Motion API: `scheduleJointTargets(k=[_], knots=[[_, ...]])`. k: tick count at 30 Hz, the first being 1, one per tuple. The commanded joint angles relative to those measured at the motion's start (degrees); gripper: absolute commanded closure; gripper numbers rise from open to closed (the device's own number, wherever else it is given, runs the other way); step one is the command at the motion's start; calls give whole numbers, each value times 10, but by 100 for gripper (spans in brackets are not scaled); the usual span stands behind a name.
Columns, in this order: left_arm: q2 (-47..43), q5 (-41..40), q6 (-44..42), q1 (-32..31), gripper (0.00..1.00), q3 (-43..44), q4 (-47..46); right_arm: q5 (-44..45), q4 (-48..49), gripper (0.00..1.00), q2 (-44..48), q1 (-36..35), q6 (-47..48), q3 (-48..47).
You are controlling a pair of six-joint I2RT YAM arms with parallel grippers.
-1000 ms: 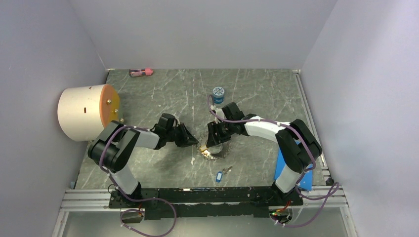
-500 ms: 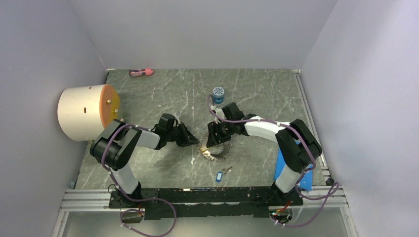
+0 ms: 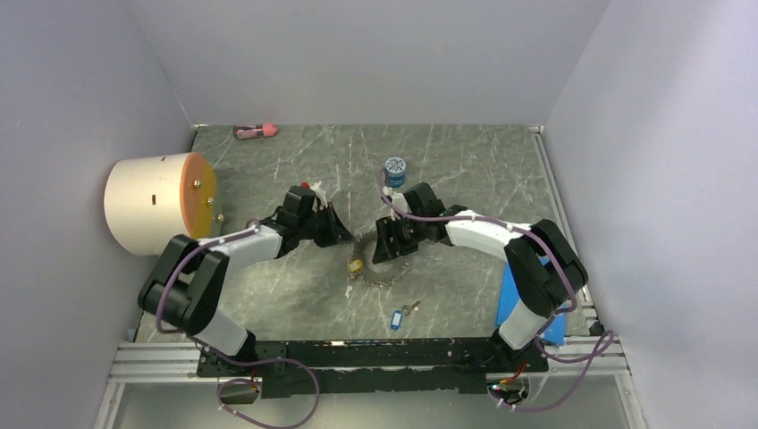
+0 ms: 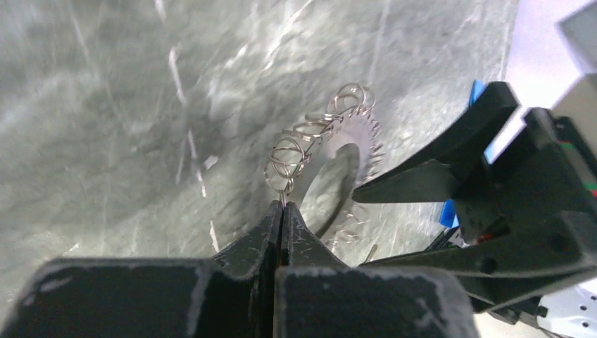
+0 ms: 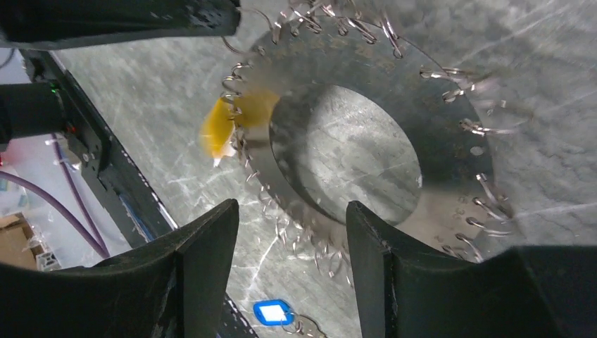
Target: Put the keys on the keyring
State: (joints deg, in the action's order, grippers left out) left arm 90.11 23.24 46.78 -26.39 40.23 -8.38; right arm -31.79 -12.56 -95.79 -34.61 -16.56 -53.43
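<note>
The keyring (image 3: 380,265) is a flat grey metal ring with several small wire loops round its rim. My left gripper (image 3: 343,236) is shut on one of these loops (image 4: 284,199) at the ring's left edge and holds that side up off the table. The yellow-headed key (image 3: 356,264) hangs on the ring's left rim; it also shows in the right wrist view (image 5: 222,127). My right gripper (image 3: 386,251) is open and empty, its fingers (image 5: 204,246) astride the ring's near rim (image 5: 436,162). The blue-tagged key (image 3: 397,319) lies loose on the table, nearer the bases, and also shows in the right wrist view (image 5: 271,312).
A white cylinder with an orange face (image 3: 156,201) lies at the left. A round blue jar (image 3: 395,170) stands just behind the right gripper. A pink object (image 3: 256,131) lies at the back wall. A blue block (image 3: 509,295) sits by the right arm's base.
My left gripper has moved back and up, still shut on the loop, and the keyring's left side has risen with it. The yellow key has shifted left with the ring.
</note>
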Motion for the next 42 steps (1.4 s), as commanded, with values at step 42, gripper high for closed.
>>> scheduleJointTargets(k=[42], knots=[[-315, 219, -483, -4, 97, -72, -107, -200, 423, 31, 239, 22, 111, 125]])
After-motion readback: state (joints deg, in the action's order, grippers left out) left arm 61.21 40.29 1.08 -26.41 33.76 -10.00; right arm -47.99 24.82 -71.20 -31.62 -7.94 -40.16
